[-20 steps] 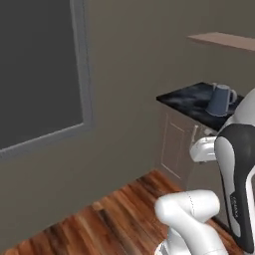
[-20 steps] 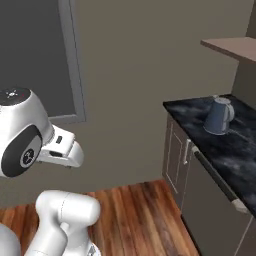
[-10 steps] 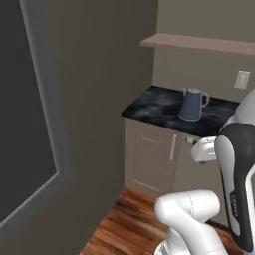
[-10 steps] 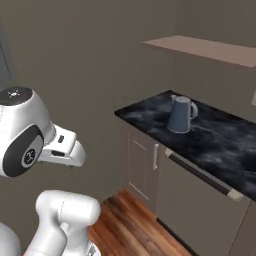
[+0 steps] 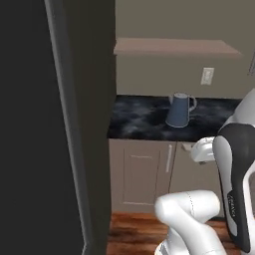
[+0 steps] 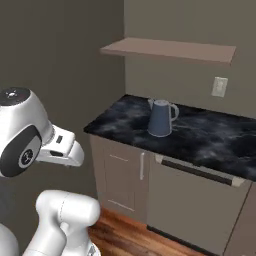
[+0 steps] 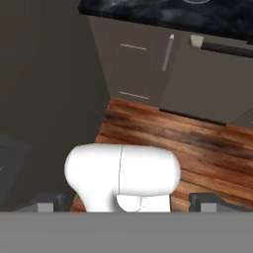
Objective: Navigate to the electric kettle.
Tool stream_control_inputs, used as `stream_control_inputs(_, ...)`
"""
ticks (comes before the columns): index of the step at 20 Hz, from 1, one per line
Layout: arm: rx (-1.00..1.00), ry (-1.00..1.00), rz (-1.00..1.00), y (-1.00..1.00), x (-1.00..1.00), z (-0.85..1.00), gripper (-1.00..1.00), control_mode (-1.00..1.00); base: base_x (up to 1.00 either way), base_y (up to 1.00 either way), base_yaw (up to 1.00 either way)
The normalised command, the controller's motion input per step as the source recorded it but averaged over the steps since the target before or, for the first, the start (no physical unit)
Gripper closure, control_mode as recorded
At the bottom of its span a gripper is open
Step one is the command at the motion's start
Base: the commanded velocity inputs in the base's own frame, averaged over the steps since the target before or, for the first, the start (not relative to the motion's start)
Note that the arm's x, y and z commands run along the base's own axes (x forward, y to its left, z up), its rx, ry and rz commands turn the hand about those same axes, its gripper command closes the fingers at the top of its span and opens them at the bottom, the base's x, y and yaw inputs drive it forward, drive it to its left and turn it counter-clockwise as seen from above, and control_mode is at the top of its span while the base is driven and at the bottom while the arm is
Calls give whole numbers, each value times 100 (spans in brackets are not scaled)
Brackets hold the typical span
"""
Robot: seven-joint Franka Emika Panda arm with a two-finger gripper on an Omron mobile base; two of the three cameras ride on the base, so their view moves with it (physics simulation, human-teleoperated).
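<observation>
Where the dark marbled counter [image 5: 144, 117] crosses the middle of the left base view, the kettle [image 5: 180, 110] stands upright on it, right of centre, its handle to the right and its spout to the left. In the right base view the kettle [image 6: 161, 118] sits just above centre, on the counter [image 6: 210, 140] that runs from mid-frame to the right edge. A shelf [image 6: 170, 49] hangs on the wall above it, and a wall outlet [image 6: 219, 86] shows to its upper right. Below the counter are a cabinet door [image 6: 122, 177] with a vertical handle and, right of it, a wider panel [image 6: 197, 202]. In the hand view, wood floor [image 7: 197, 143] spreads below the cabinets. The tool [image 7: 129, 203] shows two dark tips at the bottom corners, set wide apart with nothing between them.
</observation>
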Motion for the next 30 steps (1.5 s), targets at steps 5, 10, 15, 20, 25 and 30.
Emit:
stream_control_inputs(5,0,0,0,0,0,0,-100,100,46,1,-64)
stream_control_inputs(10,0,0,0,0,0,0,-100,100,43,0,-50)
stream_control_inputs(15,0,0,0,0,0,0,-100,100,68,22,-21)
stream_control_inputs(20,0,0,0,0,0,0,-100,100,55,20,4)
stream_control_inputs(25,0,0,0,0,0,0,-100,100,57,0,16)
stream_control_inputs(30,0,0,0,0,0,0,-100,100,77,-1,18)
